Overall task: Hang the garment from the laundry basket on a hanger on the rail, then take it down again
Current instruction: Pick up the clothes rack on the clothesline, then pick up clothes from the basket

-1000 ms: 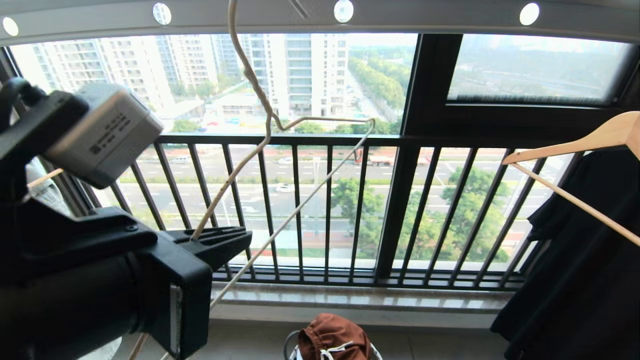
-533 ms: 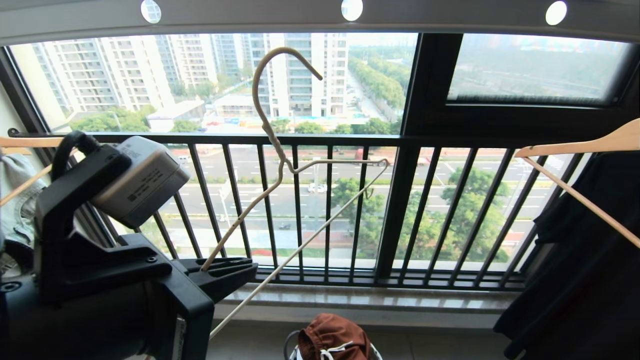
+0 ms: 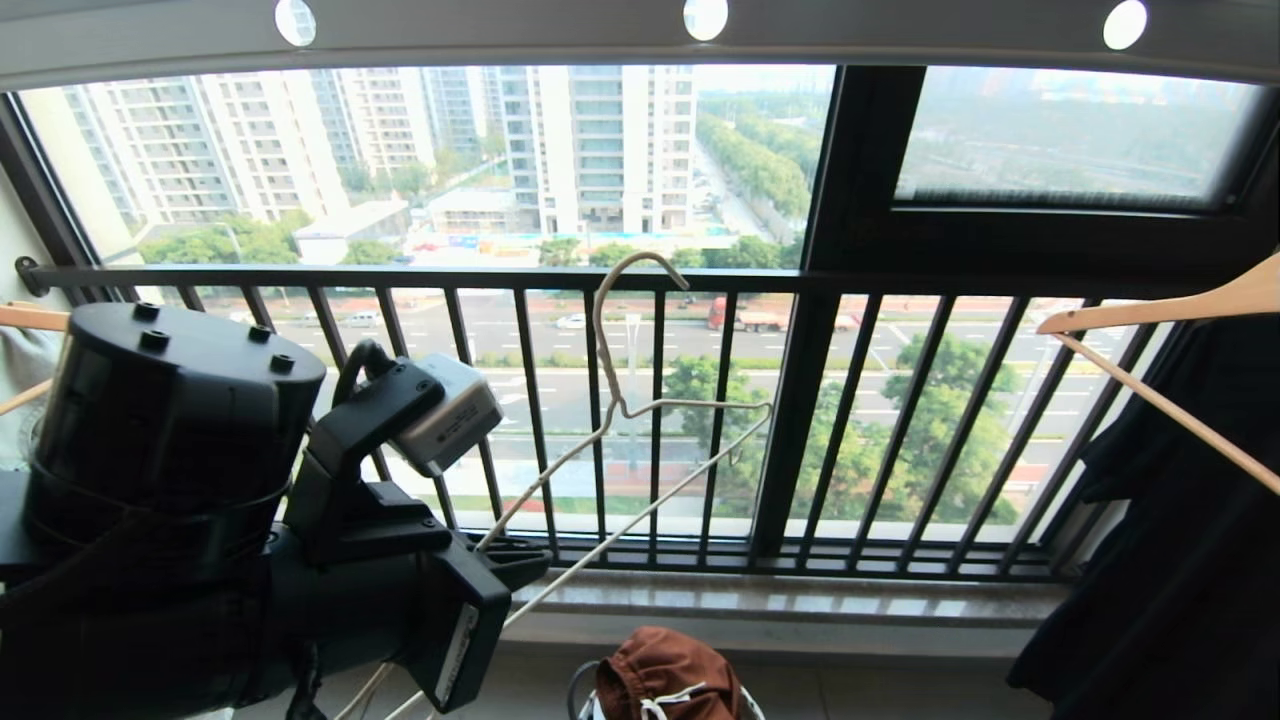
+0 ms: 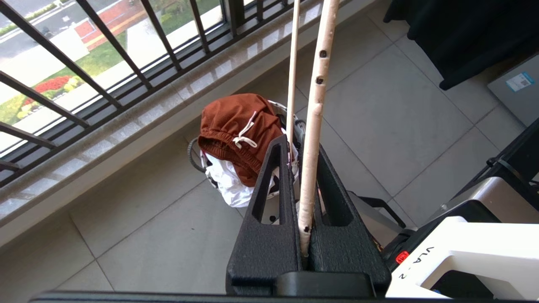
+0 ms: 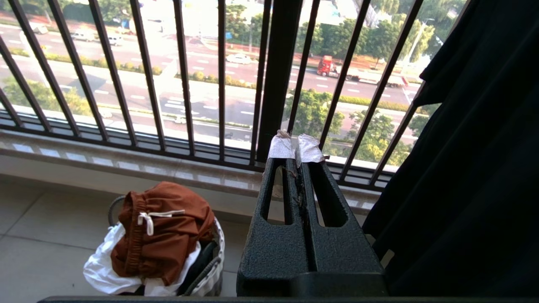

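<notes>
The rail point(image 3: 640, 35), a wide grey bar with round holes, runs along the top of the head view, above the black balustrade point(image 3: 900, 430) and the window. At the right a dark garment point(image 3: 1170, 540) hangs on a wooden hanger point(image 3: 1150, 310). At the lower left the left gripper point(image 3: 520, 562) holds the hanger point(image 3: 620, 400) low in front of the balustrade, well below the rail and off it; its fingers point(image 4: 269, 198) are pressed together on one thin cream arm of the hanger, near the middle, and the other arm passes just beside them. On the floor near the window sill stands the laundry basket point(image 5: 210, 269), and the garment point(image 4: 236, 126), the rust-brown shorts with a white drawstring, lies bunched on top of it over a white cloth point(image 4: 229, 185). The right gripper point(image 5: 297, 147) is parked to the right, above and beside the basket, its fingers shut on nothing. I judge that the shorts must now be brought onto the hanger. The risk is in the grip: the hanger is pinched only at one thin arm, so it may turn or slip between the fingers when cloth pulls on it. The long hook point(image 3: 625, 290) may also catch a bar of the balustrade, and the white cloth may come up together with the shorts.
</notes>
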Tool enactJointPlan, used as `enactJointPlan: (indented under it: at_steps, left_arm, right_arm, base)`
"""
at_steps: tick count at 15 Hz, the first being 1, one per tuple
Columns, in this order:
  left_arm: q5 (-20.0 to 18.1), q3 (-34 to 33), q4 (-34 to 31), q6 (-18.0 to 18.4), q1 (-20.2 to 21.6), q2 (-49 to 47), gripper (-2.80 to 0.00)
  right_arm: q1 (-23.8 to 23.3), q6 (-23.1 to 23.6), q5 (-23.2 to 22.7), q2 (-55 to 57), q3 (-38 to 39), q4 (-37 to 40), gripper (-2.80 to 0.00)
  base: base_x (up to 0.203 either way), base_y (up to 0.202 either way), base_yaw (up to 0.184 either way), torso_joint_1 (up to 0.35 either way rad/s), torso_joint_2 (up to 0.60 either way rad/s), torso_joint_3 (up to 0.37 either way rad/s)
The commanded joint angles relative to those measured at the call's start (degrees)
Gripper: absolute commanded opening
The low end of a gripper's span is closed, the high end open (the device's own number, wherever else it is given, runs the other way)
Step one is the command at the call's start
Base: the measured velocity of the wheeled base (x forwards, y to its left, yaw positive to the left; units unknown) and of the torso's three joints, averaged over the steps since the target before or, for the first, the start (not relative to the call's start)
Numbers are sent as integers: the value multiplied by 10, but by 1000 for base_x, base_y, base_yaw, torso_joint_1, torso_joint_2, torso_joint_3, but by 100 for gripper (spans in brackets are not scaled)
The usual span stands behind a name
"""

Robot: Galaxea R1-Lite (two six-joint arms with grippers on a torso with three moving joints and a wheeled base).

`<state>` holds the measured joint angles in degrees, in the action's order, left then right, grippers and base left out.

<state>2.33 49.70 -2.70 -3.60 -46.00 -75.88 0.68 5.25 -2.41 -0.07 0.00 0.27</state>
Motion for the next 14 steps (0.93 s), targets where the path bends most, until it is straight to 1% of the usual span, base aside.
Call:
enactJointPlan:
  at_steps: [1,3,4,5,8,10,11,14]
  left_arm:
    - [-35,-13,20,4,20,-39,-280]
    - [-57,-15,43,14,47,-71,-280]
    - [-81,-17,66,16,63,-83,-280]
    - [-112,-21,83,16,76,-85,-280]
    - [-191,-26,97,23,116,-96,-280]
    - [-208,-25,114,53,138,-117,-280]
    - [-214,-27,123,60,143,-126,-280]
    - [-230,-28,126,61,152,-138,-280]
  right_arm:
    - [0,1,0,1,0,0,-280]
    - [0,1,0,1,0,0,-280]
    - [0,0,0,1,0,0,-280]
    - [0,1,0,1,0,0,-280]
    - [0,1,0,1,0,0,-280]
    - [0,0,0,1,0,0,-280]
    - [0,0,0,1,0,0,-280]
    - [0,1,0,1,0,0,-280]
  base:
    - [0,0,0,0,0,0]
    - [0,0,0,0,0,0]
    - [0,0,0,0,0,0]
    - [0,0,0,0,0,0]
    - [0,0,0,0,0,0]
    - [0,0,0,0,0,0]
    - [0,0,0,0,0,0]
    - [0,0,0,0,0,0]
